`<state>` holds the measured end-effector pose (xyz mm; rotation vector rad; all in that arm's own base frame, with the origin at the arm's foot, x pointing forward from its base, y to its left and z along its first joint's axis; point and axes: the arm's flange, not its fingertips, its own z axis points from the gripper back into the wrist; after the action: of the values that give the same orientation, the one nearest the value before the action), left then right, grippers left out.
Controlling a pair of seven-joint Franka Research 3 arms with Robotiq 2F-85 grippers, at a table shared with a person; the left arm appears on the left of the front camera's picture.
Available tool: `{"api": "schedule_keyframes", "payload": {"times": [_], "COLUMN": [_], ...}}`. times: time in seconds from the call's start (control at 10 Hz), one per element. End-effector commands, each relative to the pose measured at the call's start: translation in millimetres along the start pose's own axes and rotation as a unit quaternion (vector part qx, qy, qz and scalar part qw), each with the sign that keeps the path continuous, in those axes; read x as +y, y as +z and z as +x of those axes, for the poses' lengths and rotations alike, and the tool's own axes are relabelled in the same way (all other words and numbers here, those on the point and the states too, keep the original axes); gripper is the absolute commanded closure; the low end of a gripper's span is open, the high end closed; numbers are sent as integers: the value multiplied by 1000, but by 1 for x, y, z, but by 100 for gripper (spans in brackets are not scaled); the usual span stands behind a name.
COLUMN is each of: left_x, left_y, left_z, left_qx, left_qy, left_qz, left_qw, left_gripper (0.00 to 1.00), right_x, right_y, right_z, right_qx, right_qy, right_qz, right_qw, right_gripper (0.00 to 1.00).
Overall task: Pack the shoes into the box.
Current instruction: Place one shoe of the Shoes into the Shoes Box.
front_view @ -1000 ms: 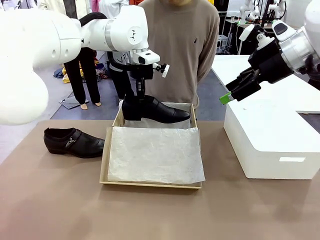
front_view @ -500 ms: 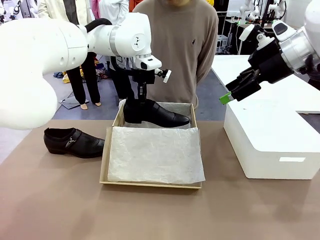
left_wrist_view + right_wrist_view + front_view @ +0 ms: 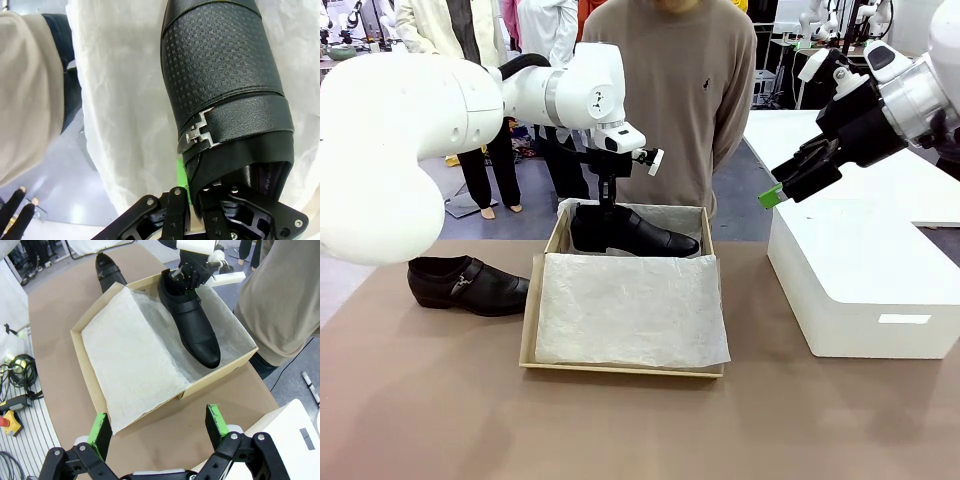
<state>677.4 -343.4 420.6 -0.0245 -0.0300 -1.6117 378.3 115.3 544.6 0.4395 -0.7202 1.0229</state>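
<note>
One glossy black shoe (image 3: 638, 232) lies in the far end of the tan box (image 3: 620, 368), toe pointing right, its sole at or just above the white tissue. My left gripper (image 3: 608, 203) is shut on its heel collar from above. The left wrist view shows the shoe (image 3: 225, 75) with its strap buckle, held by my left gripper (image 3: 195, 197). The other shoe (image 3: 468, 284) sits on the table left of the box. My right gripper (image 3: 775, 193) hovers open, high to the right of the box. In the right wrist view its open fingers (image 3: 158, 429) frame the box (image 3: 82, 347), the packed shoe (image 3: 192, 325) and the second shoe (image 3: 110, 272).
A large white box (image 3: 865, 270) stands on the table at the right, under my right arm. A person in a tan sweater (image 3: 670, 100) stands just behind the shoebox at the far edge. White tissue (image 3: 630, 305) covers the near part of the box.
My left gripper has lowered the shoe into the far end of the box and shifted slightly right. The right arm and the shoe on the table have stayed still.
</note>
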Motion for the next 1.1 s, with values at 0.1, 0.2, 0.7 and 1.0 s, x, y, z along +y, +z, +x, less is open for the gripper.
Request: {"api": "schedule_keyframes", "payload": {"times": [0.1, 0.2, 0.7, 1.0], "left_x": [2, 2, 3, 6], "left_y": [-4, -6, -20, -26], "left_z": [1, 0, -4, -6], "left_qx": [17, 19, 20, 14], "left_qy": [23, 32, 83, 86], "left_qz": [0, -4, -16, -14], "left_qw": [1000, 999, 996, 996], "left_gripper": [100, 100, 100, 81], "right_x": [-2, -2, -2, -2], "right_y": [-1, -1, -1, -1], "right_z": [1, 1, 1, 1], "right_qx": [-12, -12, -12, -12], "right_qy": [4, 4, 4, 4], "right_qz": [5, 5, 5, 5], "right_qw": [1000, 1000, 1000, 1000], "right_gripper": [0, 0, 0, 0]}}
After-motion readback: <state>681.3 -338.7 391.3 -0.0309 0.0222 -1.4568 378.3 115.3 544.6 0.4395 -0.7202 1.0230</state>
